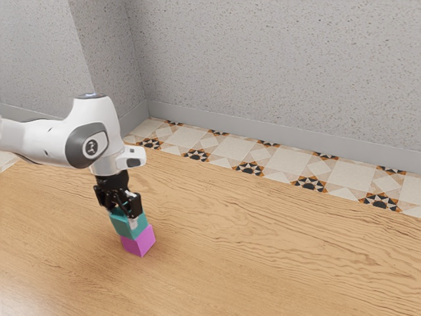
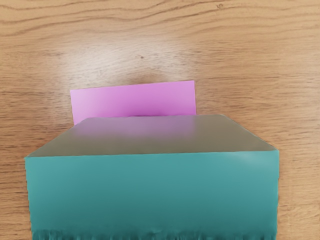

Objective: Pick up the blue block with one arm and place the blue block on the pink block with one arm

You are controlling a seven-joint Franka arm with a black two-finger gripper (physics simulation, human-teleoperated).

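Reaching in from the exterior view's left, the white arm bends down over the near left part of the wooden table and holds its black gripper pointing down at a small stack of two cubes. Its fingers stand apart by the width of the blue block and pinch it from two sides near its top. This block, more teal than blue in colour, sits on the pink block, which rests on the table; the exterior view shows no gap between the two, though whether the full weight is on the lower cube cannot be told. The upper cube is not squared up with the lower one: it lies shifted a little toward the exterior view's left and far side, so a strip of the pink top and its right near corner stay uncovered. In the wrist view the blue block fills the space just under the hand, with a band of the pink block showing beyond its far edge against the wood grain of the table. Both cubes have plain, unmarked faces. Beyond the table's far edge lie patterned floor tiles, a grey skirting board and a speckled grey wall.
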